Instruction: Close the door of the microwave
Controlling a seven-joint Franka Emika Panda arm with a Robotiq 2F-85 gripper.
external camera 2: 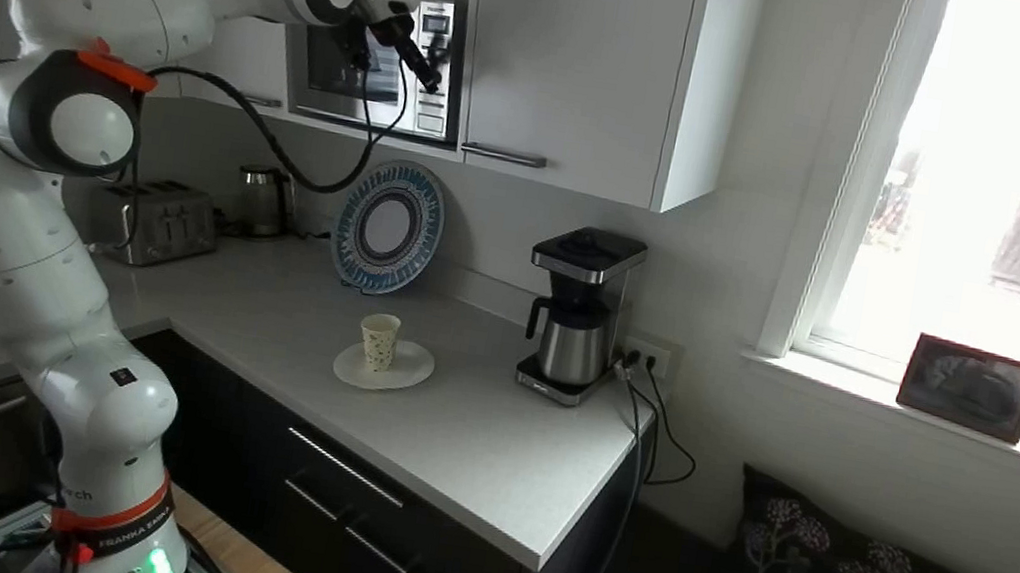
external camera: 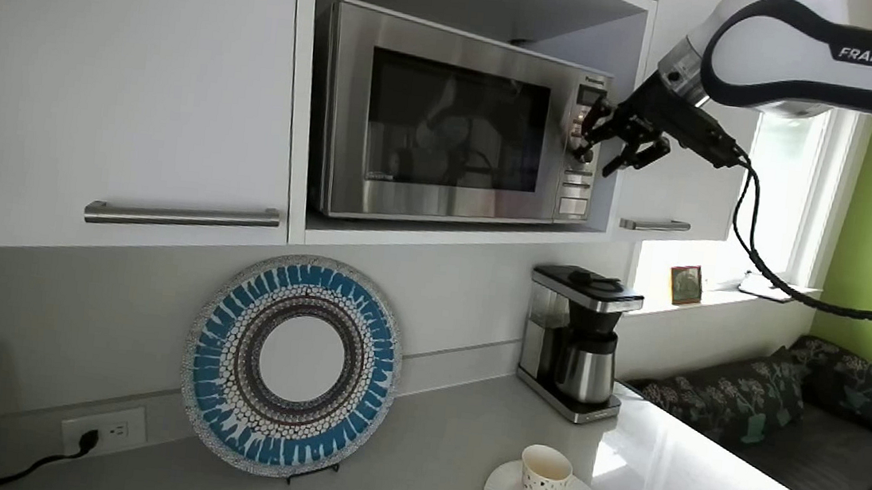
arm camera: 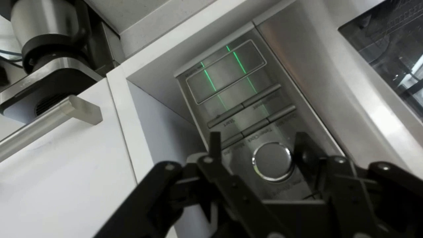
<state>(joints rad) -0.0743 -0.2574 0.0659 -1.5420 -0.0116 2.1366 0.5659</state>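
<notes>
- The microwave (external camera: pixel 459 127) sat in a nook (external camera: pixel 612 38) at the upper middle of the frame in an exterior view, well above the counter (external camera: pixel 440 453).
- Its door (external camera: pixel 444 122) took up most of the front and looked flush with the panel (arm camera: pixel 246 77), so I judged it shut or very nearly; whether it had fully caught I could not tell.
- My claw (arm camera: pixel 259 145) was spread, pinching nothing I could see. In the wrist view its fingertips (arm camera: pixel 215 145) showed either side of the knob (arm camera: pixel 271 161), over the panel rather than the door; whether either touched was unclear.
- I expected the door, steel around glass, to be stiff and fairly weighty, swinging from the side away from the panel.
- Its face looked slick and offered no grip I could see, so a push seemed to suit it better than a pinch.
- The best place to press was the steel strip (external camera: pixel 556 140) next to the panel: there the least force should do. The window (arm camera: pixel 390 46) seemed the fragile part, to be left alone.
- Any further push called for moving off the panel first, then pressing slowly; otherwise I risked turning the knob, hitting the buttons (arm camera: pixel 261 97) or shoving the microwave back.
</notes>
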